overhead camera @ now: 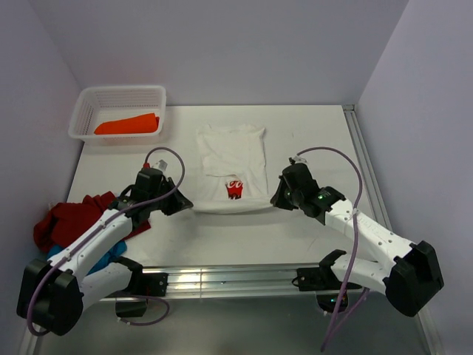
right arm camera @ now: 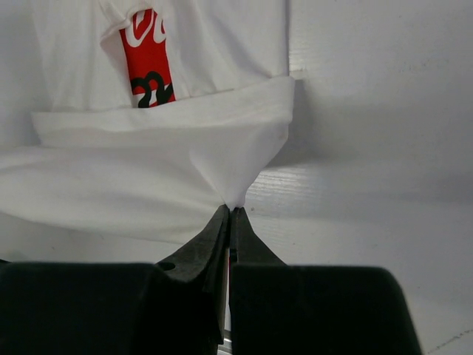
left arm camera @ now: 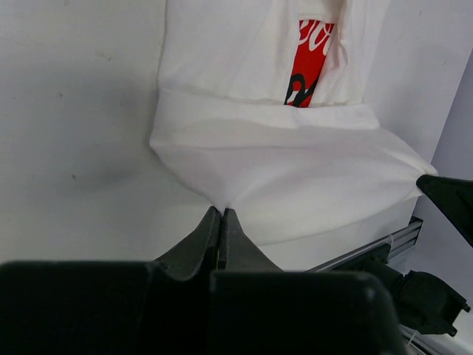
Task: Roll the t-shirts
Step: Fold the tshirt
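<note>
Top cam: I see white tee [overhead camera: 231,159] flat mid-table [overhead camera: 222,238], near hem raised btwn L gripper [overhead camera: 182,203] and R gripper [overhead camera: 276,198]. Basket [overhead camera: 80,112] holds orange tee [overhead camera: 127,124]; dark red tee [overhead camera: 70,218] and blue tee [overhead camera: 112,256] heaped far L.
L wrist: jaws together, pinching hem corner.
R wrist: jaws clamped on opposite corner; red print above the fold.

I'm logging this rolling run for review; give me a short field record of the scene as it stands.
white t-shirt: flat on table centre, near hem folded over, partly covering the red print
left gripper: shut on shirt's near left corner
right gripper: shut on shirt's near right corner
basket: far left, holds orange t-shirt
pile: dark red t-shirt and blue t-shirt, near left
</note>
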Robot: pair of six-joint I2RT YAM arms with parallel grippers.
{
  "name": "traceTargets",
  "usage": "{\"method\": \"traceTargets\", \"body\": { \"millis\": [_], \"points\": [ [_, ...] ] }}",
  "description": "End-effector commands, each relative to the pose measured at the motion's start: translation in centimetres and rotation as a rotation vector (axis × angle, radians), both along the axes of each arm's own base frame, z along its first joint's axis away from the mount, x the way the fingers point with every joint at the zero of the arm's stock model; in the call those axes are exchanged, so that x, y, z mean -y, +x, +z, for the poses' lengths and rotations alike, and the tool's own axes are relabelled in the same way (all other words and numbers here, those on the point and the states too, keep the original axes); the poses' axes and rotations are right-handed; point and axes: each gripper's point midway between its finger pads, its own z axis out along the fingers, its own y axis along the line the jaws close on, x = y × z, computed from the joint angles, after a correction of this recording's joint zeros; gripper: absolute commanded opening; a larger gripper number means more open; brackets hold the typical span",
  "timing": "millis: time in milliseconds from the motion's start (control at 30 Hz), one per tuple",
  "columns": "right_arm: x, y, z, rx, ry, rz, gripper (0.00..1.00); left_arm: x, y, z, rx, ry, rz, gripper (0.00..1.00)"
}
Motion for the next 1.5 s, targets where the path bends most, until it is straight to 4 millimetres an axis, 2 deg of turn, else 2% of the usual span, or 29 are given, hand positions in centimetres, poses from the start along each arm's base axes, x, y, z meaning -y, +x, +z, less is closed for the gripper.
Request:
{"method": "traceTargets", "body": {
  "millis": [0, 67, 367, 400, 767, 1133, 1467],
  "points": [
    [0.4, 2.4, 2.3, 0.06, -0.011, 0.004, 0.0, -0.2, 1.9, 1.9, 0.049, 0.021, -0.021, 0.01],
    [0.3, 3.0, 2.8, 0.062, -0.01, 0.008, 0.0, -0.6, 2.6, 1.8, 0.038, 0.035, -0.017, 0.01],
    [0.5, 6.2, 2.5, 0.031, -0.037, -0.006, 0.0, -1.4, 5.7, 1.0, -0.001, 0.03, -0.014, 0.02],
    [0.5, 6.5, 1.8, 0.013, -0.044, -0.002, 0.0, -1.4, 6.0, 0.9, -0.002, 0.028, -0.016, 0.03],
    [1.1, 9.9, 0.3, -0.031, -0.045, -0.024, 0.0, -1.0, 9.7, 0.4, -0.017, 0.042, -0.024, 0.04],
    [1.4, 13.8, -0.8, -0.061, -0.041, -0.054, 0.0, -0.5, 13.0, -1.9, -0.065, 0.051, -0.026, 0.0],
    [1.1, 16.3, -2.1, -0.093, -0.031, -0.071, 0.0, -0.5, 14.9, -2.6, -0.059, 0.067, -0.013, 0.01]
  ]
}}
